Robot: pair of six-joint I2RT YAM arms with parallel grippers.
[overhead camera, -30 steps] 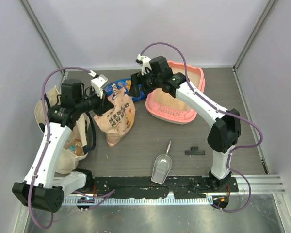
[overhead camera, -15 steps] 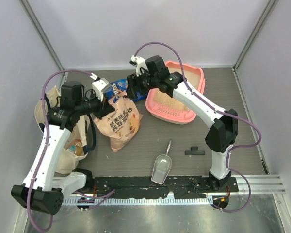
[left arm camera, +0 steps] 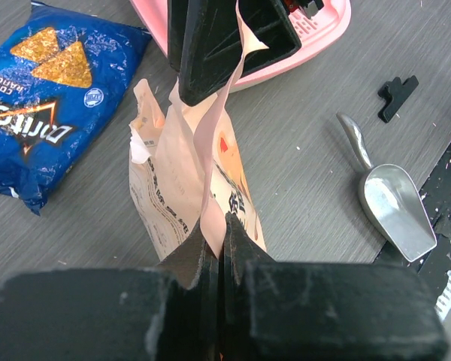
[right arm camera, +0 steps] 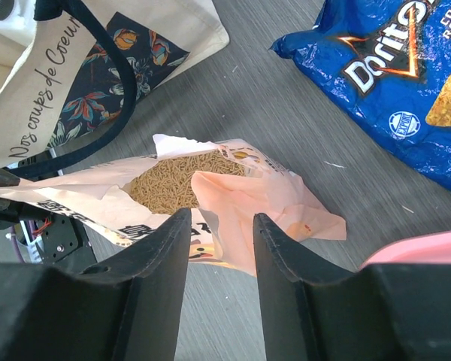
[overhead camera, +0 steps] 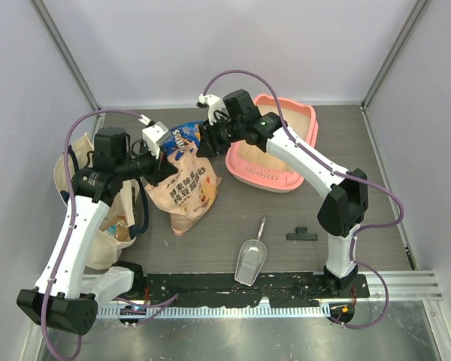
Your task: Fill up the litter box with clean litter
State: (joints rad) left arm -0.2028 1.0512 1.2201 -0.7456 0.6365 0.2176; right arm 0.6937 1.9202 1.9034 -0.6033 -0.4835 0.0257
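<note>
The pinkish-beige litter bag [overhead camera: 186, 189] stands on the table between my arms. My left gripper [overhead camera: 162, 161] is shut on its left top edge, and the pinched flap [left arm camera: 210, 165] rises between the jaws. My right gripper [right arm camera: 218, 226] hovers over the bag's right top flap [right arm camera: 255, 203]; its jaws stand apart, one on each side of the flap, and are not clamped on it. Tan clean litter [right arm camera: 182, 180] shows in the bag's open mouth. The pink litter box [overhead camera: 304, 124] sits right of the bag with pale litter [overhead camera: 264, 156] inside.
A blue Doritos bag [overhead camera: 182, 135] lies behind the litter bag. A cream tote bag [overhead camera: 98, 218] slumps at the left. A metal scoop [overhead camera: 251, 260] and a black clip [overhead camera: 301, 235] lie on the near table.
The right gripper has moved only slightly near the bag's top and its jaws have narrowed. The left gripper has kept hold of the bag.
</note>
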